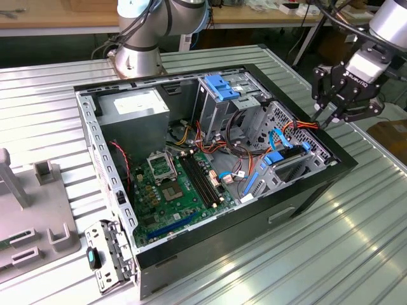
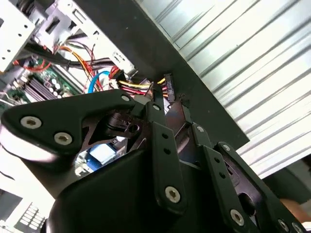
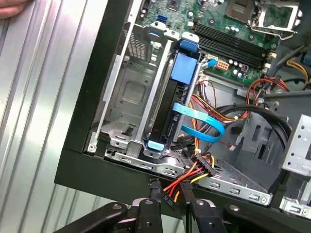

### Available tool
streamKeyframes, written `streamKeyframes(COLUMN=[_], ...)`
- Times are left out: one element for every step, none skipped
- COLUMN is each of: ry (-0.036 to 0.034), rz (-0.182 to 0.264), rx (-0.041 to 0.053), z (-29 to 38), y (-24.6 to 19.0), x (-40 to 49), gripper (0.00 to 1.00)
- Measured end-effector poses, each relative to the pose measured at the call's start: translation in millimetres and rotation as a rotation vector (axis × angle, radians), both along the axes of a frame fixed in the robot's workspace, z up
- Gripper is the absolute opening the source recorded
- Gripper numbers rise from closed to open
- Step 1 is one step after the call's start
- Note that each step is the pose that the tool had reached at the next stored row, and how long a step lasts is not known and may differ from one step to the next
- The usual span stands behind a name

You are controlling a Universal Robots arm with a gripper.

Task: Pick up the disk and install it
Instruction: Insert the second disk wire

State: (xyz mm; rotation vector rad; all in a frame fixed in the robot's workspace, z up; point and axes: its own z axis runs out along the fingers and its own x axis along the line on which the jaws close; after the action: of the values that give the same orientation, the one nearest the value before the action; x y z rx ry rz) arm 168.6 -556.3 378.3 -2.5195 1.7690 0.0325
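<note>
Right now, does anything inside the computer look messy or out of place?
A power plug on red, yellow and black wires sticks out loose over the computer case's edge, joined to nothing, right by the gripper. The flat blue cable also curls in a loose loop beside the disk, which stands on edge in its bay.

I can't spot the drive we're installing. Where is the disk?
The disk stands on edge in the drive cage at the case's corner, toward the exterior view's right, beside the blue cable and below the gripper.

Bright overhead light is glaring off the ribbed table (image 1: 356,254) toward 5 o'clock; the gripper (image 2: 146,160) is blurring close-up.
</note>
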Motion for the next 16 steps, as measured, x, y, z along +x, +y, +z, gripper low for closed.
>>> streamKeyframes(ry=[0.0000, 0.0000, 0.0000, 0.0000, 0.0000, -0.0002, -0.0101, -0.0389, -0.0545, -0.0670, -0.0891, -0.1018, -0.1057, -0.1071, -0.1078, -0.1082], rz=[0.025, 0.050, 0.063, 0.066, 0.066, 0.066, 0.073, 0.092, 0.101, 0.110, 0.134, 0.174, 0.202, 0.224, 0.244, 0.269], rx=[0.0001, -0.0001, 0.0001, -0.0002, -0.0005, -0.0005, -0.0008, -0.0019, -0.0023, -0.0027, -0.0031, -0.0023, -0.0013, -0.0002, 0.0010, 0.0022], z=[-0.4, -0.5, -0.6, -0.6, -0.6, -0.6, -0.7, -0.6, -0.7, -0.7, -0.7, -0.7, -0.7, -0.9, -1.1, -1.4], y=[0.0, 0.0, 0.0, 0.0, 0.0, 0.0, 0.1, 0.0, 0.0, 0.0, -0.1, 0.0, 0.1, 0.1, 0.0, 0.0], x=[0.0, 0.2, 0.2, 0.1, 0.1, 0.1, 0.0, 0.0, 0.0, 0.0, 0.1, 0.1, 0.1, 0.1, 0.0, -0.1], gripper=[0.30, 0.30, 0.30, 0.30, 0.30, 0.30, 0.30, 0.30, 0.30, 0.30, 0.30, 0.30, 0.30, 0.30, 0.30, 0.30])
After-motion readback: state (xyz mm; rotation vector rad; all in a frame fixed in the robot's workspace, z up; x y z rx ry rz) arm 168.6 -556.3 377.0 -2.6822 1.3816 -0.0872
